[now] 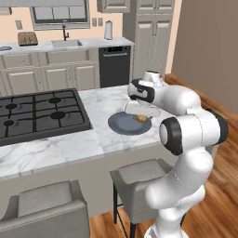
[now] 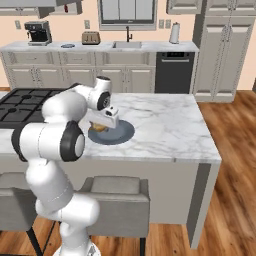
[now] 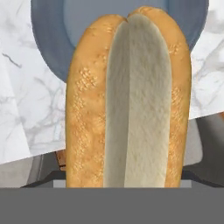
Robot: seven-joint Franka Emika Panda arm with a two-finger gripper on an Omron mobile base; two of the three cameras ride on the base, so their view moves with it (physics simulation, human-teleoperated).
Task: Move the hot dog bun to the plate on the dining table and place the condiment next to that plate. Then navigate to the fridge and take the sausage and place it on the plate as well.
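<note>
Down low over the plate (image 1: 122, 124) sits the claw (image 1: 141, 113), and it looks like it is holding the hot dog bun (image 3: 128, 100) between its two fingers. The fingers stand wide, and that fits, because the bun is fat. From the hand view the bun is right up close, split side facing the camera, with the blue-grey plate behind its far end and the white marble of the dining table (image 1: 100, 139) on both sides. The near end of the bun seems to hang past the plate's edge, out over the table.

From the left base view a bit of golden bun peeks out under the hand, right over the plate. The arm bends down from above so the bun can come to rest flat.

I think the job now is to set the bun on the plate and let go. The sauce bottle and the sausage still need doing
</note>
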